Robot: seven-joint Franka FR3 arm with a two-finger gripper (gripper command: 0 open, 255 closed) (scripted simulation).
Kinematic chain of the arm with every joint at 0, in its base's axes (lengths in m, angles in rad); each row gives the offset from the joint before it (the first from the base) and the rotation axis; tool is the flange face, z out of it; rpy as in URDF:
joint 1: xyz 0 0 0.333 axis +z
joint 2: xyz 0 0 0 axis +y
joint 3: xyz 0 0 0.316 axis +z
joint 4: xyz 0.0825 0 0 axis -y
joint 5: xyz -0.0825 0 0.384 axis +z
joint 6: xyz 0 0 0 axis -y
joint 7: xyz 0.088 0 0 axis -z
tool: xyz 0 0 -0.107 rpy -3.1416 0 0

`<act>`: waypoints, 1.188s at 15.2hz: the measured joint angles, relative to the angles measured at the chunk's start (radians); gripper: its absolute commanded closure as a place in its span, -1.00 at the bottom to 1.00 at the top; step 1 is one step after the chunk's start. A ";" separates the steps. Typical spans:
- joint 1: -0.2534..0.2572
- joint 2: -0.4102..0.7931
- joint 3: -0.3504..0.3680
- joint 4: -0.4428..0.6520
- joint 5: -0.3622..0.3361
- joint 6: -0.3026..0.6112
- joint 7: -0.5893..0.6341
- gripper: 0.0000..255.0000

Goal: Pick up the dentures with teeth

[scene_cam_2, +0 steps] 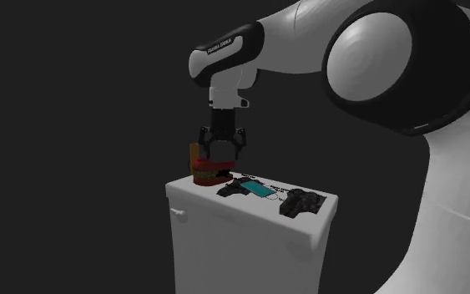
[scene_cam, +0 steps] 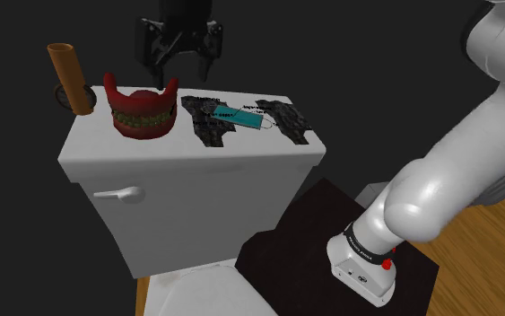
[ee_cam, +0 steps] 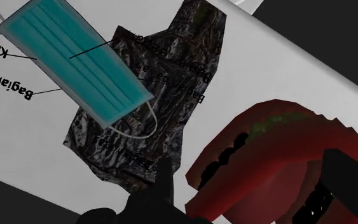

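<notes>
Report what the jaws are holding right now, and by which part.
Nothing is held. The gripper hangs above the red dentures, which lie on the white toilet tank lid, with its jaws apart.

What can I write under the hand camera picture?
Open black gripper above red dentures, beside a teal face mask on the white toilet tank lid.

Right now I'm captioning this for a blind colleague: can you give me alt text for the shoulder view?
A black gripper hangs open above red dentures on a white toilet tank lid. To their right in this view lies a teal face mask on crumpled black sheets; to their left stands a tilted brown tube.
</notes>
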 measured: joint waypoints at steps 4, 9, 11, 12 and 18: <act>0.057 0.177 0.047 0.189 -0.079 -0.044 0.107 -1.00; 0.163 0.373 0.068 0.418 -0.174 -0.110 0.210 -1.00; 0.164 0.379 0.067 0.401 -0.176 -0.088 0.214 -1.00; 0.159 0.375 0.066 0.383 -0.173 -0.074 0.211 -1.00; 0.144 0.357 0.066 0.301 -0.163 -0.007 0.209 1.00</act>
